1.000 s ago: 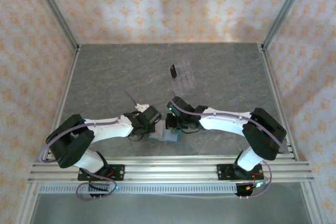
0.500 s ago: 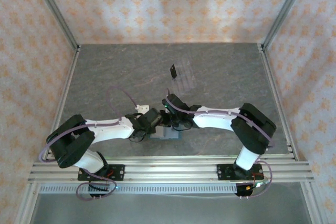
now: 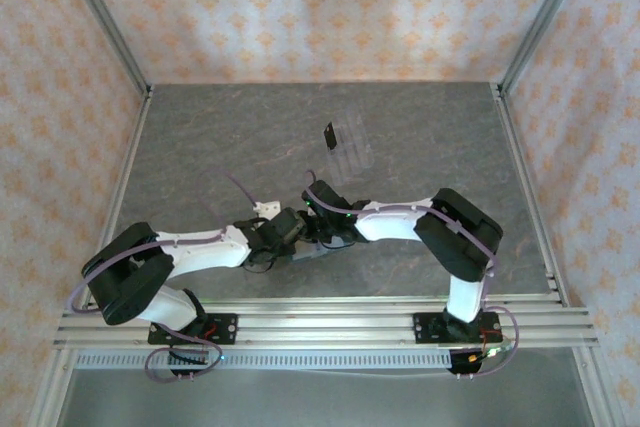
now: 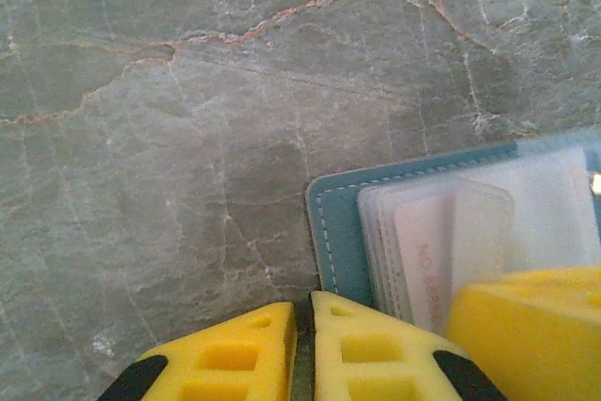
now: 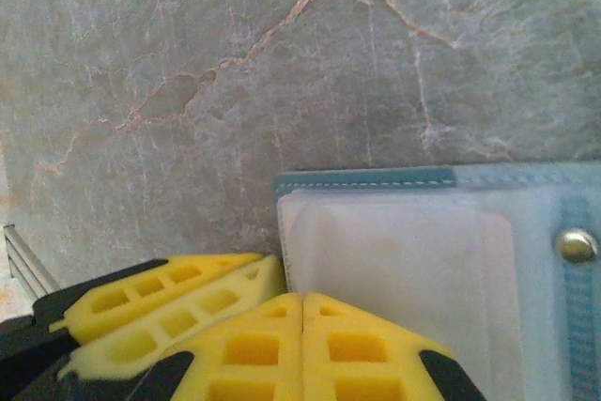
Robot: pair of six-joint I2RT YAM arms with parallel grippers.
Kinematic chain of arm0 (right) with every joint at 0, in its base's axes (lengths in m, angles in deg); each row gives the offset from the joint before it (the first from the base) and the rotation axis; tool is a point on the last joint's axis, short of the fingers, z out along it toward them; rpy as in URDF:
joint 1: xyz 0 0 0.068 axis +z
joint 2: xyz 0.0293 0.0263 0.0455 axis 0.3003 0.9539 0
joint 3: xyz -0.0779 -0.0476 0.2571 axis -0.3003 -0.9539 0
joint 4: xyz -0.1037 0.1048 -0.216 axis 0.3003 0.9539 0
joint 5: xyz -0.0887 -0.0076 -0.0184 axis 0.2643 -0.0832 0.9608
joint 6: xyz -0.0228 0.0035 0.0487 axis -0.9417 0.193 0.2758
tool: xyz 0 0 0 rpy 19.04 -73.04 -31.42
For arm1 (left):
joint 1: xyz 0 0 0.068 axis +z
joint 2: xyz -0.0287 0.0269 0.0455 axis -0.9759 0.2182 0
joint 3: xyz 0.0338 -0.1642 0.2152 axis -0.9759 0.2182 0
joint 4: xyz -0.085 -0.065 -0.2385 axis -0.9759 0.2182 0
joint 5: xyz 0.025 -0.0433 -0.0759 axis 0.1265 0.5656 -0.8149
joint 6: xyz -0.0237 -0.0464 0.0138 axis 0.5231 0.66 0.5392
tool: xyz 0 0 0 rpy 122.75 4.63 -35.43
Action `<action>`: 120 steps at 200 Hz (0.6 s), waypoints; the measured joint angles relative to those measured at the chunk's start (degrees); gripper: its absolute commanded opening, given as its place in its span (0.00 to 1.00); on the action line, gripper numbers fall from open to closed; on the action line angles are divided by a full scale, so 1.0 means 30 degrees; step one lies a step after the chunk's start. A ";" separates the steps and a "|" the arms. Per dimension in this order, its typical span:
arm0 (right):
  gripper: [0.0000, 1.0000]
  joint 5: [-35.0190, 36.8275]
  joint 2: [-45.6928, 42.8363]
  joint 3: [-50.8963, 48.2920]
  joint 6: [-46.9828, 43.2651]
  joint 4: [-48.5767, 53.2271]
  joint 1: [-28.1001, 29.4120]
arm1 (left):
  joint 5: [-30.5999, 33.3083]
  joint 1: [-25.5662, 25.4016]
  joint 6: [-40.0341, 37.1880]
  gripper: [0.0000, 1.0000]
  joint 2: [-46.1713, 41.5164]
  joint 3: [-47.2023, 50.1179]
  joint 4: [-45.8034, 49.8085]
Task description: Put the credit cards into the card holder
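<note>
Teal and lying open on the grey marbled desk (image 4: pixel 141 138), the card holder (image 4: pixel 333 223) sits near the front edge, under both wrists. Its clear sleeves (image 5: pixel 394 251) face up, one showing a pale card (image 4: pixel 427 251) with red print, and a metal stud (image 5: pixel 575 244) sits beside them. The right gripper (image 5: pixel 301 335) is closed, pads touching, over the sleeves. The left gripper (image 4: pixel 302 340) shows a thin slit at the holder's corner; whether it pinches anything I cannot tell. Farther back, a black card (image 3: pixel 329 135) stands at the left end of a clear tray (image 3: pixel 352 152).

My 2 arms (image 3: pixel 200 245) are white with black joints and purple cables (image 3: pixel 240 189); my fingers (image 4: pixel 357 354) are yellow, square-holed.
</note>
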 measured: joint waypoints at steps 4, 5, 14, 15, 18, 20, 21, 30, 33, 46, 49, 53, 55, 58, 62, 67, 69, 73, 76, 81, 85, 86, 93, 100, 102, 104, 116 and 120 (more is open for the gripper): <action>0.12 -0.0007 0.0015 0.0015 0.0000 0.0000 0.0000 | -0.0036 0.0000 0.0029 0.16 -0.0095 0.0044 0.0022; 0.12 0.0000 0.0022 0.0015 0.0000 0.0007 0.0000 | -0.0044 0.0000 0.0036 0.16 -0.0109 0.0051 0.0022; 0.15 -0.0058 0.0029 0.0036 -0.0044 0.0022 0.0000 | -0.0131 -0.0073 0.0131 0.16 -0.0321 0.0146 0.0189; 0.15 -0.0058 0.0029 0.0036 -0.0036 0.0015 0.0000 | -0.0160 -0.0080 0.0131 0.16 -0.0372 0.0160 0.0255; 0.16 -0.0058 0.0036 0.0036 -0.0007 0.0022 0.0000 | -0.0197 -0.0109 0.0160 0.17 -0.0474 0.0197 0.0379; 0.17 -0.0073 0.0036 0.0058 -0.0058 0.0022 0.0000 | -0.0219 -0.0109 0.0175 0.17 -0.0517 0.0211 0.0437; 0.17 -0.0073 0.0044 0.0058 -0.0073 0.0022 0.0000 | -0.0248 -0.0124 0.0197 0.17 -0.0554 0.0226 0.0495; 0.18 -0.0073 0.0058 0.0153 -0.0080 0.0044 0.0000 | -0.0415 -0.0226 0.0277 0.19 -0.0845 0.0306 0.0911; 0.19 -0.0073 0.0066 0.0204 -0.0117 0.0080 0.0000 | -0.0466 -0.0233 0.0313 0.19 -0.0962 0.0335 0.1071; 0.21 -0.0073 0.0095 0.0510 -0.0262 0.0219 0.0000 | -0.0568 -0.0335 0.0474 0.22 -0.1523 0.0517 0.1960; 0.22 -0.0073 0.0102 0.0590 -0.0299 0.0262 0.0000 | -0.0576 -0.0335 0.0474 0.22 -0.1668 0.0554 0.2200; 0.23 -0.0073 0.0117 0.0707 -0.0379 0.0335 0.0000 | -0.0583 -0.0350 0.0495 0.23 -0.1851 0.0612 0.2499; 0.24 -0.0073 0.0117 0.0780 -0.0408 0.0372 0.0000 | -0.0583 -0.0357 0.0495 0.23 -0.1923 0.0641 0.2608; 0.24 -0.0073 0.0131 0.0882 -0.0430 0.0452 0.0000 | -0.0590 -0.0350 0.0495 0.24 -0.2091 0.0685 0.2827; 0.25 -0.0087 0.0153 0.1013 -0.0517 0.0517 0.0000 | -0.0590 -0.0350 0.0532 0.24 -0.2259 0.0736 0.3082; 0.25 -0.0109 0.0160 0.1195 -0.0597 0.0627 0.0000 | -0.0590 -0.0350 0.0568 0.25 -0.2514 0.0794 0.3432; 0.25 -0.0131 0.0168 0.1239 -0.0605 0.0656 0.0000 | -0.0590 -0.0350 0.0590 0.26 -0.2616 0.0801 0.3585; 0.26 -0.0146 0.0189 0.1392 -0.0714 0.0750 0.0000 | -0.0583 -0.0350 0.0612 0.27 -0.2805 0.0831 0.3818; 0.27 -0.0160 0.0189 0.1494 -0.0736 0.0801 0.0000 | -0.0590 -0.0350 0.0619 0.28 -0.2943 0.0845 0.3971; 0.28 -0.0219 0.0197 0.1683 -0.0838 0.0918 0.0000 | -0.0583 -0.0350 0.0627 0.29 -0.3177 0.0860 0.4197; 0.28 -0.0255 0.0197 0.1829 -0.0889 0.1035 0.0000 | -0.0590 -0.0350 0.0612 0.30 -0.3410 0.0867 0.4386; 0.29 -0.0277 0.0197 0.1887 -0.0925 0.1093 0.0000 | -0.0590 -0.0350 0.0619 0.30 -0.3446 0.0867 0.4415; 0.30 -0.0357 0.0197 0.2178 -0.1086 0.1311 0.0000 | -0.0597 -0.0350 0.0605 0.32 -0.3759 0.0867 0.4634; 0.31 -0.0415 0.0197 0.2448 -0.1239 0.1494 0.0000 | -0.0656 -0.0350 0.0605 0.35 -0.4080 0.0867 0.4801; 0.32 -0.0430 0.0197 0.2535 -0.1297 0.1559 0.0000 | -0.0678 -0.0350 0.0605 0.36 -0.4146 0.0867 0.4830; 0.32 -0.0444 0.0197 0.2630 -0.1326 0.1625 0.0000 | -0.0699 -0.0350 0.0539 0.36 -0.4240 0.0860 0.4889; 0.34 -0.0568 0.0197 0.3140 -0.1690 0.2069 0.0000 | -0.0903 -0.0350 0.0452 0.40 -0.4546 0.0780 0.5064; 0.35 -0.0590 0.0197 0.3337 -0.1807 0.2280 -0.0029 | -0.0998 -0.0335 0.0342 0.42 -0.4597 0.0692 0.5180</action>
